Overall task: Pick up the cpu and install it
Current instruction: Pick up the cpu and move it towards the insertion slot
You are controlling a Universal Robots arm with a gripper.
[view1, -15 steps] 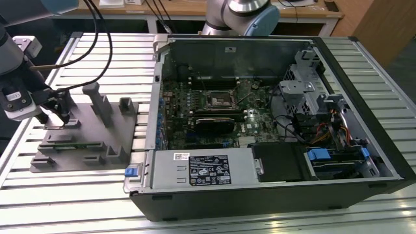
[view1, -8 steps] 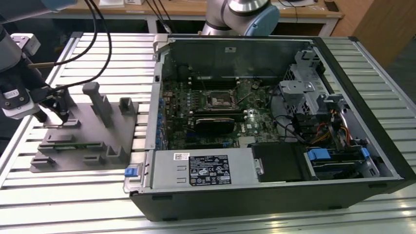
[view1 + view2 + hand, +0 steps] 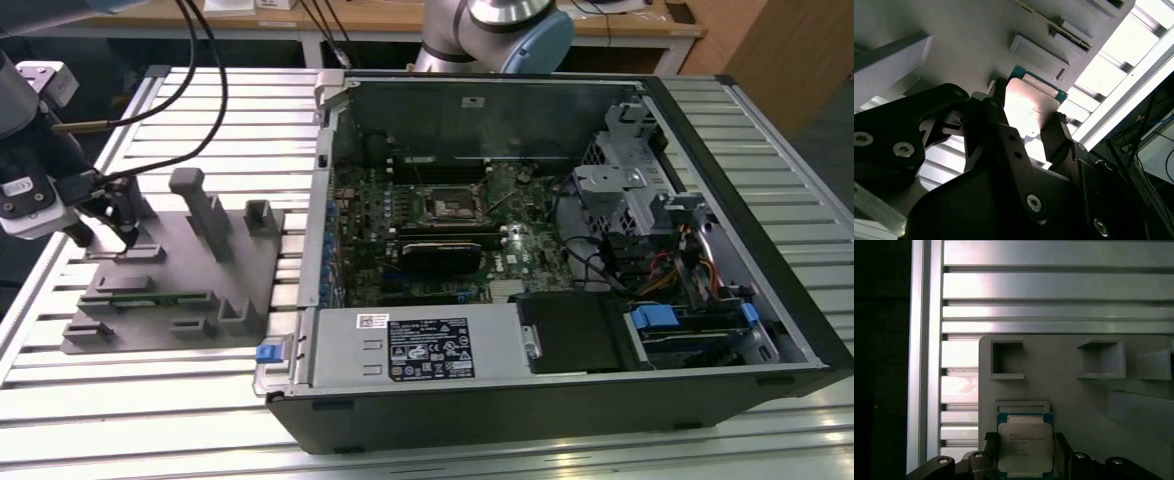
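The cpu (image 3: 1025, 447) is a small square chip with a shiny silver top and a green-blue rim, also seen from below in the second wrist view as the cpu (image 3: 1030, 107). My gripper (image 3: 1024, 442) is shut on it, one black finger against each of two opposite edges. It sits just over a shallow square recess in the grey holder plate (image 3: 1064, 385). In the exterior view my gripper (image 3: 107, 235) hangs over the holder plate (image 3: 174, 285) at the exterior view's left. The motherboard socket (image 3: 451, 205) lies inside the open computer case (image 3: 561, 300), far from the gripper.
Upright grey posts (image 3: 203, 205) and small pockets rise from the holder plate beside the gripper. The slatted aluminium table (image 3: 147, 400) carries plate and case. Cables (image 3: 200, 60) hang above the arm. A black block (image 3: 438, 255) sits below the socket.
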